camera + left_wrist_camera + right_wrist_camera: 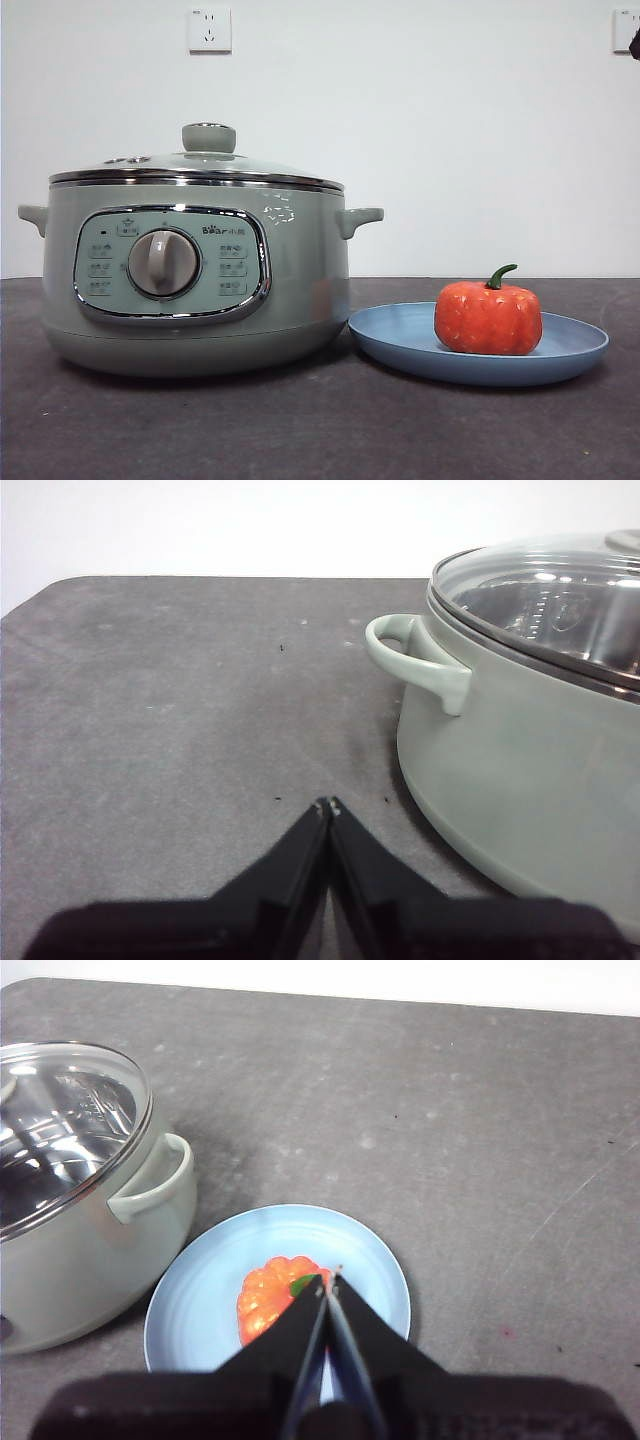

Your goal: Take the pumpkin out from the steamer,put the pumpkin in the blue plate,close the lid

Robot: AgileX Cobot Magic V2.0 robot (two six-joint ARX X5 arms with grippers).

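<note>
The left gripper (328, 805) hangs over bare table (180, 710) beside the steamer (520, 780), its 2 jaws clenched tip to tip on nothing. The right gripper (327, 1280) hangs high above the blue plate (370, 1260), jaws likewise pressed together and empty, well clear of the pumpkin (268, 1295) below. In the front view only a black tip (635, 43) shows at the top right corner, probably 1 waiting arm.

The pumpkin sits upright on the plate, stem up, right of the plate's middle. The lid (195, 170) rests closed on the steamer. The plate's rim lies just beside the steamer's base. Open table stretches past the plate toward the far and right edges
</note>
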